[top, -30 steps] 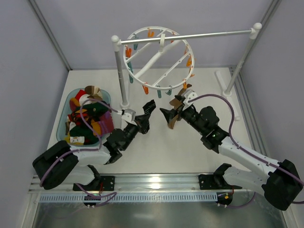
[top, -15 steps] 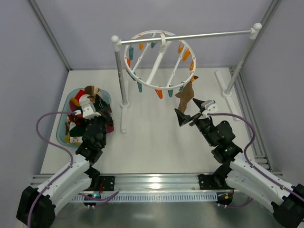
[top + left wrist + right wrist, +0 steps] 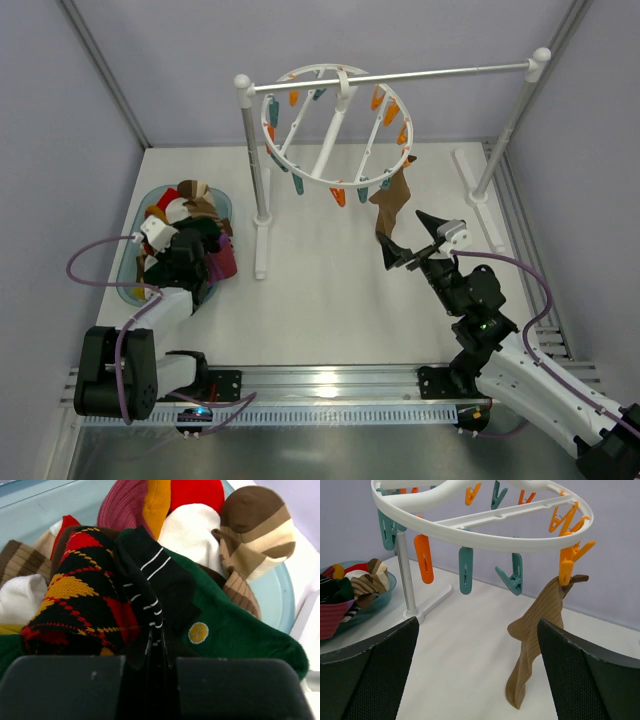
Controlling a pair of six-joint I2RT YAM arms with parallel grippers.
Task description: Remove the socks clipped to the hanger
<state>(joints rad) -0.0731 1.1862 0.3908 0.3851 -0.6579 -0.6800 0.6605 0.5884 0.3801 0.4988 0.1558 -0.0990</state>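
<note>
Since the bin [image 3: 128, 272] is the pickup spot, we see the left gripper [image 3: 192, 250] over it from above, and the right gripper [image 3: 408, 238] beside the brown sock [image 3: 392, 205] on the hanger [image 3: 310, 178]. Left wrist: jaws pinch the black striped sock [image 3: 150, 590]. Right wrist: fingers [image 3: 370, 670] spread wide, framing that sock's orange clip [image 3: 566, 569].

Brown sock [image 3: 530, 645] dangles from orange clip [image 3: 566, 569] — hand [image 3: 477, 630] spread wide.

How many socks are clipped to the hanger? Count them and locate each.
1. A brown sock hangs from an orange clip on the hanger, right side, ahead of the right end effector. No others show.
</note>
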